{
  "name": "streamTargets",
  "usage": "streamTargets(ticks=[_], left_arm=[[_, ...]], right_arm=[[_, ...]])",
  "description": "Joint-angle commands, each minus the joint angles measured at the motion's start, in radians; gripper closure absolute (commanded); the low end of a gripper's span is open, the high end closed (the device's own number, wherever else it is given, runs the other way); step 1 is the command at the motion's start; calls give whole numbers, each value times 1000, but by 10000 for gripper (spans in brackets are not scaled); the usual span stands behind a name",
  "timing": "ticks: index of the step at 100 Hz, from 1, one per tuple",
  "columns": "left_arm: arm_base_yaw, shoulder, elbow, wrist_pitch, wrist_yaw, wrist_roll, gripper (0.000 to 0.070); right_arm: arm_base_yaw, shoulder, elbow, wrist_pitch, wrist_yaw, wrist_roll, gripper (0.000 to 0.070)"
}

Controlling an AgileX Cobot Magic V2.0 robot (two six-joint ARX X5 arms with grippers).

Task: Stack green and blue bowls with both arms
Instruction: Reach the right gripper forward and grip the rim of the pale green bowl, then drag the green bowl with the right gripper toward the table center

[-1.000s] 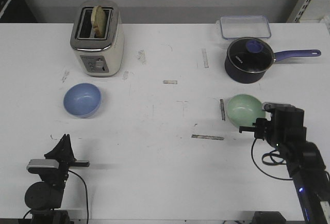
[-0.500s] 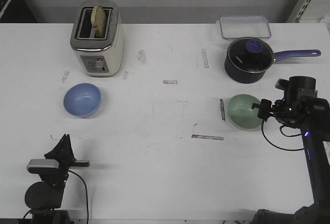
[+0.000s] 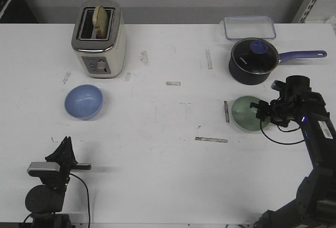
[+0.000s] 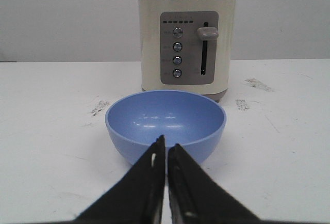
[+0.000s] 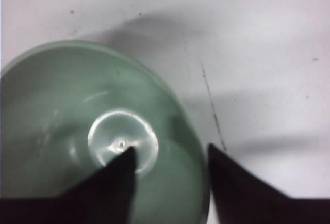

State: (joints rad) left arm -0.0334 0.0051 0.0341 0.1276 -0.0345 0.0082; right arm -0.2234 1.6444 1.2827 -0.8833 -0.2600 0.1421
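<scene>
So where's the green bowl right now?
In the front view the green bowl sits on the right side of the table, just in front of the dark saucepan, with the right gripper straddling its rim.

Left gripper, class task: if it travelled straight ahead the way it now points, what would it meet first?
Most likely the blue bowl, which sits directly ahead of the shut left gripper in its wrist view. The toaster stands behind the bowl on the same line. How far off the bowl is remains unclear.
</scene>
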Motion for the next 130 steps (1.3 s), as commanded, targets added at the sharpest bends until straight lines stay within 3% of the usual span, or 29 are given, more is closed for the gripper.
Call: streamTargets(ticks=[1, 4, 19, 32, 62, 70, 87, 130], left_arm=[[0, -2, -21, 15, -3, -9, 699], [0, -2, -21, 15, -3, -9, 699], [0, -2, -21, 15, -3, -9, 699], [0, -2, -21, 15, -3, -9, 699], [0, -2, -21, 15, -3, -9, 699], [0, -2, -21, 15, -3, -9, 699], [0, -2, -21, 15, -3, -9, 699], [0, -2, -21, 15, -3, -9, 699]], right_arm=[[0, 14, 14, 20, -2, -5, 659], [0, 14, 14, 22, -1, -5, 700], [3, 8, 14, 15, -9, -3, 699], [45, -24, 14, 23, -83, 24, 699], [332, -45, 14, 126, -79, 211, 700], [423, -38, 13, 177, -58, 263, 700], [580, -5, 12, 234, 75, 369, 700], [711, 63, 12, 270, 105, 401, 682]])
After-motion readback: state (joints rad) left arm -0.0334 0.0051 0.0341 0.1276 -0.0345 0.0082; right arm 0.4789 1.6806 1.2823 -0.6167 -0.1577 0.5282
